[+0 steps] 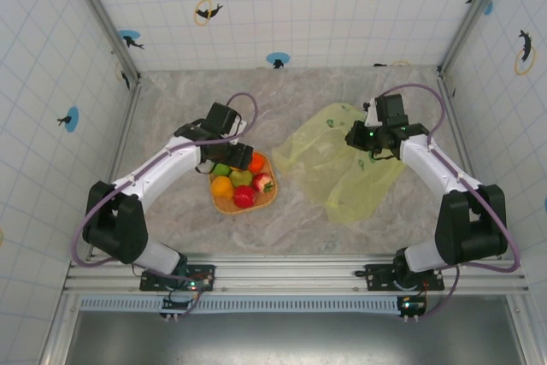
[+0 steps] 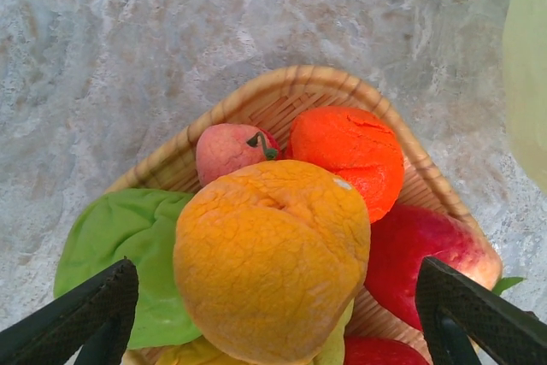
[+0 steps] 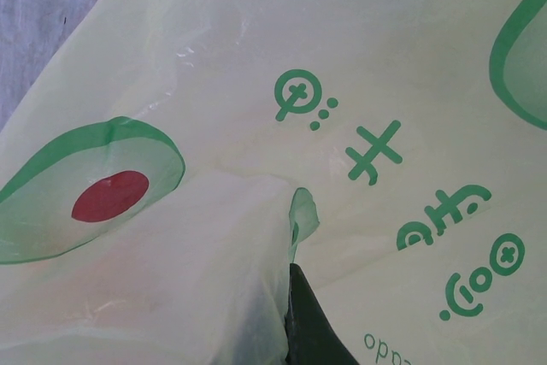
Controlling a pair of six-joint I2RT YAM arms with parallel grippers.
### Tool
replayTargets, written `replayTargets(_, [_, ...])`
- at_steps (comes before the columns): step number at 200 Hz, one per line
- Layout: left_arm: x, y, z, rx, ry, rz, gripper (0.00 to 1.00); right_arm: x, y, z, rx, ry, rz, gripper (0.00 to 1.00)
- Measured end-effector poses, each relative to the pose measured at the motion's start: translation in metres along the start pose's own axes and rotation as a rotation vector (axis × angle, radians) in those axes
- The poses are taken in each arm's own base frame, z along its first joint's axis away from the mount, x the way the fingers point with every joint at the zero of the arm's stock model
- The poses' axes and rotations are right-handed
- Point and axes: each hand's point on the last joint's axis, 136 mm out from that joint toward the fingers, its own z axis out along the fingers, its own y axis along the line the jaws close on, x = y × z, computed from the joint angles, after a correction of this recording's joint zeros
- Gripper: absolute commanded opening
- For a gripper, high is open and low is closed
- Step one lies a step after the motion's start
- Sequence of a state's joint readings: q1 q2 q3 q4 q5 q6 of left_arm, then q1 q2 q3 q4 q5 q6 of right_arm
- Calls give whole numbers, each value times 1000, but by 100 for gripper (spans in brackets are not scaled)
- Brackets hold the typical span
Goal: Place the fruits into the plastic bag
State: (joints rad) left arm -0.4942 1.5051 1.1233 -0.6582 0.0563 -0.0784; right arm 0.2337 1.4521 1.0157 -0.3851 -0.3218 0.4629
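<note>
Hovering over the woven plate, the left gripper had its fingers spread wide on either side of a yellow-orange fruit, gripping nothing. The fruits lay heaped on the plate, among them an orange one, a red apple and a green one. The plastic bag lay just right of the plate, with the right gripper over it. Film bunched over its one visible finger and hid the other, so the grip could not be judged.
</note>
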Motion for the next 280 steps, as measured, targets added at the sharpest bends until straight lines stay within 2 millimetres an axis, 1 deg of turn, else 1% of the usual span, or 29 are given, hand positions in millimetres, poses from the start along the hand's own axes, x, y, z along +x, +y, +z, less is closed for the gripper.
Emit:
replayTargets(24, [-1,-3,5,-1,13,12,81,0,-1,1,1,-5,-2,0])
replayTargets(54, [3,-2,14,-15,40,18,83,7,-6,3,6,1,2,0])
replayTargets(86, [3,-1,17,-30,43,24,83,12,-8,2,8,3,3,0])
replayTargets(119, [-1,-2,16,-35,30,30,81,10,-6,0,0,-13,-3,0])
replayTargets(160, [-1,2,22,-59,44,49,80,8,-5,-1,-5,-23,-7,0])
replayTargets(236, [-2,3,23,-64,44,57,58,8,-4,-2,-5,-24,-4,0])
replayTargets(280, [-11,1,19,-61,17,56,49,8,-4,-2,-5,-25,0,0])
